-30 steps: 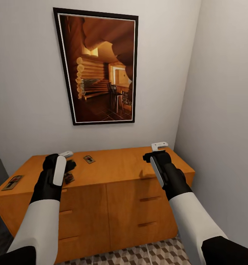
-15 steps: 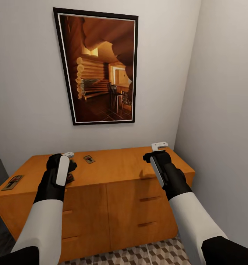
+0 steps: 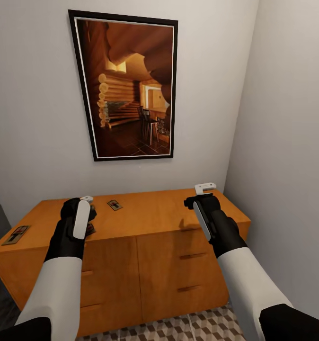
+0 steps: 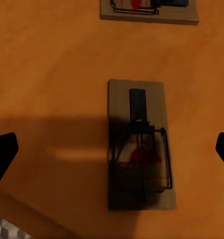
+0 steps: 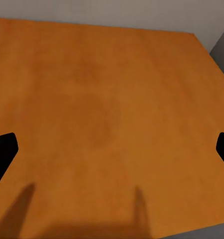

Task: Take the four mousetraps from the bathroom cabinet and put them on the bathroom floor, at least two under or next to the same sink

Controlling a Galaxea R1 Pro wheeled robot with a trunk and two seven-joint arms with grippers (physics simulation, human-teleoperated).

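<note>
**A:** What is nearest the robot?

**B:** A strip of the bathroom floor (image 3: 197, 327), cube-patterned tiles, at the foot of the cabinet (image 3: 145, 270). Above it both arms reach over the orange-brown cabinet top. The left pincer (image 3: 86, 204) hangs over one mousetrap (image 4: 139, 149) near the front edge. In the left wrist view the dark fingertips (image 4: 2, 154) stand wide apart on either side of it, touching nothing. The right pincer (image 3: 204, 190) hovers over bare wood, spread open and empty.

**A:** Where are the other traps?

**B:** A second mousetrap (image 3: 114, 204) lies just beyond the left pincer, toward the wall. A third mousetrap (image 3: 16, 234) sits at the far left end of the top. I cannot find a fourth. Behind everything hangs a framed picture (image 3: 126, 85) on the wall.

**A:** How will the trap handle?

**B:** It looks like a thin, stiff wooden plate with a wire spring, likely light. Lying flat, it offers little height, so I would pinch across its two long edges, low against the wood, clear of the wire bar.
</note>
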